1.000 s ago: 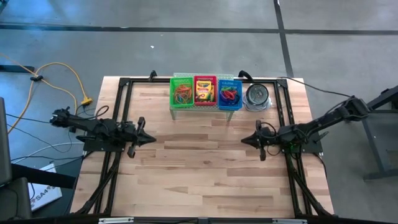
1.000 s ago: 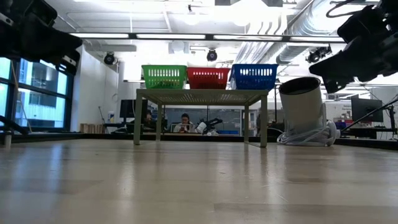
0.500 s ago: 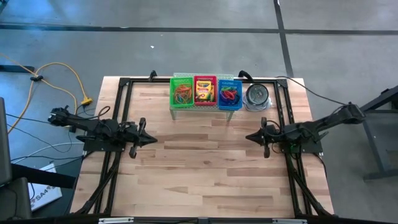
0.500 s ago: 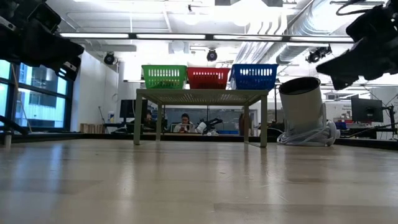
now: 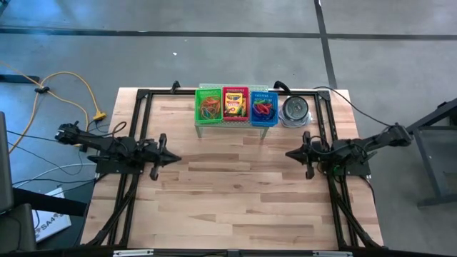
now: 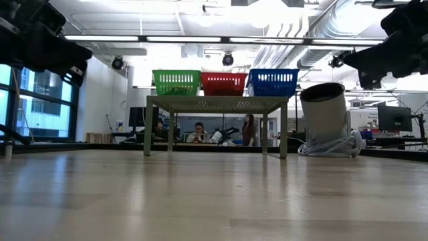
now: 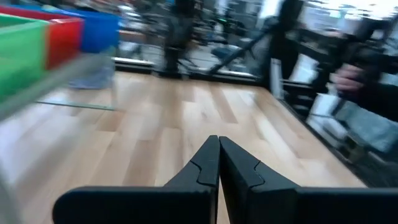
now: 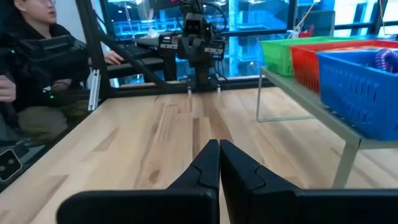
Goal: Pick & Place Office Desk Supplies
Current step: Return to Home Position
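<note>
Yellow-and-green crayon boxes (image 5: pixel 234 106) lie in the red basket (image 5: pixel 235 93). Rubber bands fill the green basket (image 5: pixel 210 108) and coloured spiral coils the blue basket (image 5: pixel 263 110). The three baskets stand side by side on a small grey-green stand (image 6: pixel 214 104) at the table's far edge. My left gripper (image 5: pixel 178 158) hangs shut at the table's left side, pointing level toward the middle, with nothing between its fingers (image 7: pixel 219 155). My right gripper (image 5: pixel 288 154) is shut at the right side, also level and holding nothing (image 8: pixel 219 155).
A round silvery tin (image 5: pixel 295 109) stands right of the blue basket, tall in the low view (image 6: pixel 326 119). Black frame rails (image 5: pixel 143 128) run along the table's left, right and far sides. Bare wood (image 5: pixel 232 193) lies between the grippers. A seated person (image 8: pixel 31 68) shows beyond the table.
My right gripper has drawn back toward the table's right edge, still shut and empty, while its arm has settled lower behind it. My left gripper has kept still.
</note>
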You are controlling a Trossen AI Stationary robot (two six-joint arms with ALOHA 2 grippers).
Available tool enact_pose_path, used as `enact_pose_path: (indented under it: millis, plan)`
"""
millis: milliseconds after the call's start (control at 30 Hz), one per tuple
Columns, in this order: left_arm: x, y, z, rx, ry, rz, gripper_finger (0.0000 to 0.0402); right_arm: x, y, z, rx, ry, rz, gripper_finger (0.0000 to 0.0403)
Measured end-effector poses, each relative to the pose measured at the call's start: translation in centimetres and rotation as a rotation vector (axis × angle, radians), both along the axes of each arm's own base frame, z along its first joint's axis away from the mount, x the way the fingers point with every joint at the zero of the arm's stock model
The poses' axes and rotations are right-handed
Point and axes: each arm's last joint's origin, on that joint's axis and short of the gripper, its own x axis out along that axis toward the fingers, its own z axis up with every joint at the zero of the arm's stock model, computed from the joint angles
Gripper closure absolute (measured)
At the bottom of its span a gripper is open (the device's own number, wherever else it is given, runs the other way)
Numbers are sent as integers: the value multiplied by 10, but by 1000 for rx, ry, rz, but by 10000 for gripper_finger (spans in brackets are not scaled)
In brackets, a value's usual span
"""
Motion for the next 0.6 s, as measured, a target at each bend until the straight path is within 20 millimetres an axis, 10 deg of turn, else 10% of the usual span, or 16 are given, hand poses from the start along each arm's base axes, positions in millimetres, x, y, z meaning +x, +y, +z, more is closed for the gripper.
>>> enact_pose_path:
  millis: [600]
  plan:
    - [1,6,0,-26,3,208,401,1,-5,0,2,0,-58,401]
